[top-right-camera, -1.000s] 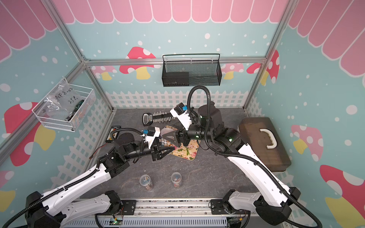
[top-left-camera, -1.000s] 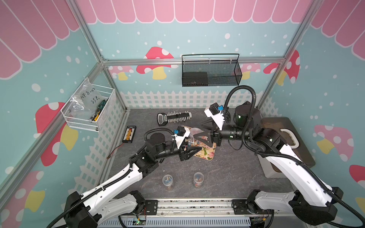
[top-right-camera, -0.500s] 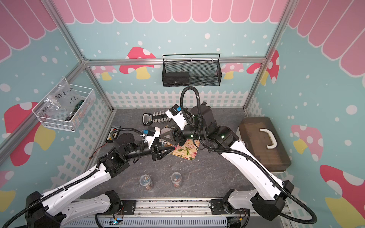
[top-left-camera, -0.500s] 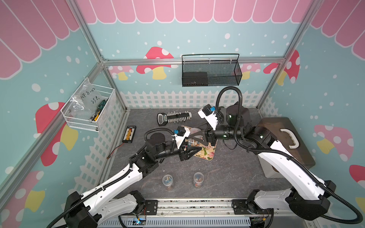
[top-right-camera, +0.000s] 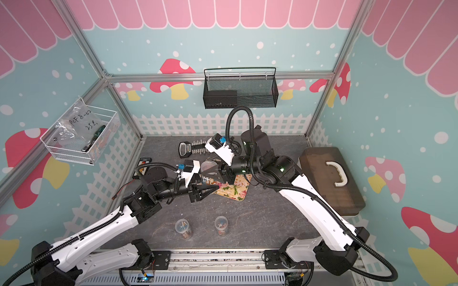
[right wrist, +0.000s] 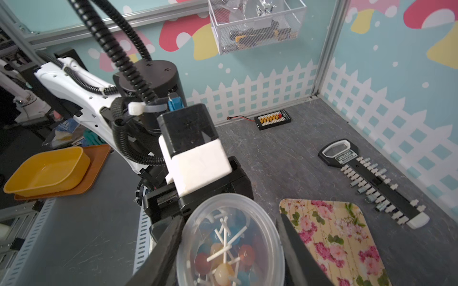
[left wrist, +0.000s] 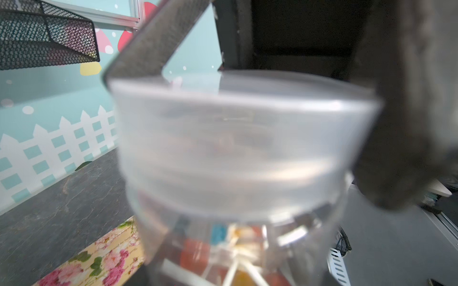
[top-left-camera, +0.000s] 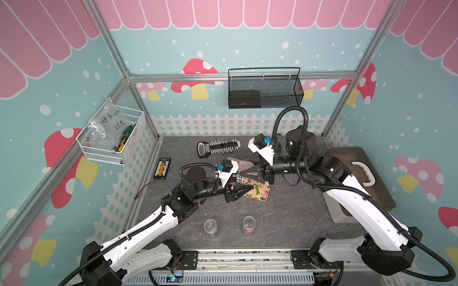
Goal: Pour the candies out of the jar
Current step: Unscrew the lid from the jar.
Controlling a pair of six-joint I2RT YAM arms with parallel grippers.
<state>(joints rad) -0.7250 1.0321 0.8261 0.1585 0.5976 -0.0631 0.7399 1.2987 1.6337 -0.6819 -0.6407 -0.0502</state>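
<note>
- One jar [top-left-camera: 241,180] of candies [right wrist: 223,257] is held up in the middle, beside a flowery tray [top-left-camera: 259,193].
- The left gripper [top-left-camera: 241,185] is closed on the jar; the right gripper [right wrist: 230,219] squeezes its lid [left wrist: 235,148].
- Two more small jars [top-left-camera: 210,226] stand near.
- One tool rack [top-left-camera: 219,148] lies far; dark grey table [top-left-camera: 285,218], blue walls [top-left-camera: 247,49].

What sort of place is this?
Probably a robot test booth, playfully decorated: two arms fixed to a rail, a metal frame holding mushroom walls, and a table of small props.
</note>
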